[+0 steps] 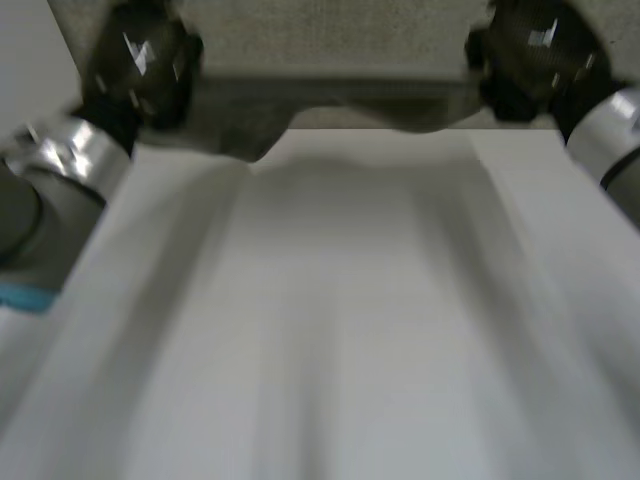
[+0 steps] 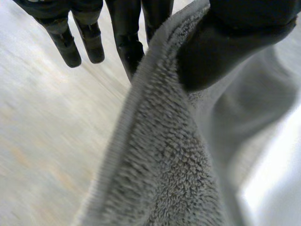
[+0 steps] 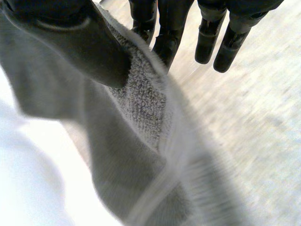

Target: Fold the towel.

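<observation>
The grey terry towel [image 1: 340, 45] hangs in the air between my two hands, clear of the white table [image 1: 330, 330]. My left hand [image 1: 140, 65] holds the left corner. At that corner its thumb [image 2: 225, 47] pinches the towel [image 2: 164, 165] against the fingers [image 2: 127, 37]. My right hand [image 1: 530, 55] holds the right corner in the same way. There the thumb [image 3: 89, 47] presses the towel [image 3: 141, 108] against the fingers [image 3: 169, 33]. The raised edge sags a little between the two hands.
Bare white table surface stretches from beneath the lifted towel toward me. Both forearms come in along the table's sides, the left arm [image 1: 60, 170] and the right arm [image 1: 610, 130].
</observation>
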Controlling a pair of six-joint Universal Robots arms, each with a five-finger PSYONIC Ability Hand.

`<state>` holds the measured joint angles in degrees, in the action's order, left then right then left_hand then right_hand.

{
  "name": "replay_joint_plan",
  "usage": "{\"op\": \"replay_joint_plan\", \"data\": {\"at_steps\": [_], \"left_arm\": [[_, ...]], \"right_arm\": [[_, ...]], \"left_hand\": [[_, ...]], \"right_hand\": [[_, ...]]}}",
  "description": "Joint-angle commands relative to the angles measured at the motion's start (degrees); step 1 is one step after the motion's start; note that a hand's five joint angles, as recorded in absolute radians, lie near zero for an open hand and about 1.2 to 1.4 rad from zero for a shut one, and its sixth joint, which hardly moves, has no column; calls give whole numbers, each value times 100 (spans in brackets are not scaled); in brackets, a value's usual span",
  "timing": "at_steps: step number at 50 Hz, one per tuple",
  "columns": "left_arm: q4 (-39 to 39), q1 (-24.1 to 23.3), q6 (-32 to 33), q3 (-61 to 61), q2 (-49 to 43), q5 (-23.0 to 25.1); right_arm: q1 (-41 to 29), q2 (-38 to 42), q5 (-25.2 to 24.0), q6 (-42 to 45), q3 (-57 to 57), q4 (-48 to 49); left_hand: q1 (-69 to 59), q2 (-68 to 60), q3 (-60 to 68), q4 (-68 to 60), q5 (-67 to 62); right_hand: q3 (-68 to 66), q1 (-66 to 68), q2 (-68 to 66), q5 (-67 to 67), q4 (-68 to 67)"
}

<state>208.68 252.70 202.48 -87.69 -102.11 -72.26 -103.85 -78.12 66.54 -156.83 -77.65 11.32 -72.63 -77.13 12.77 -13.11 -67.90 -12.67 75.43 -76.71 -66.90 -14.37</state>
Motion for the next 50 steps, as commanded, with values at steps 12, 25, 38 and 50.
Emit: {"op": "replay_joint_plan", "data": {"at_steps": [12,25,38,50], "left_arm": [[-73,43,1680,-1690,-1575,502],[-82,113,1680,-1796,-1303,423],[-20,43,1663,-1805,-1294,-113],[-20,-106,1654,-1849,-1303,-130]], "right_arm": [[427,306,-563,776,-2773,547],[682,192,-730,996,-2791,81],[682,552,-607,943,-2817,90],[673,1018,52,794,-2703,178]], "left_hand": [[-737,-287,-277,311,-210],[-737,-287,-277,311,-210],[2810,3260,-277,311,3337],[2995,3445,-277,311,3522]], "right_hand": [[267,457,-329,-310,437],[267,457,-329,-310,437],[267,-1959,2087,2106,437],[267,-2901,3029,3048,437]]}}
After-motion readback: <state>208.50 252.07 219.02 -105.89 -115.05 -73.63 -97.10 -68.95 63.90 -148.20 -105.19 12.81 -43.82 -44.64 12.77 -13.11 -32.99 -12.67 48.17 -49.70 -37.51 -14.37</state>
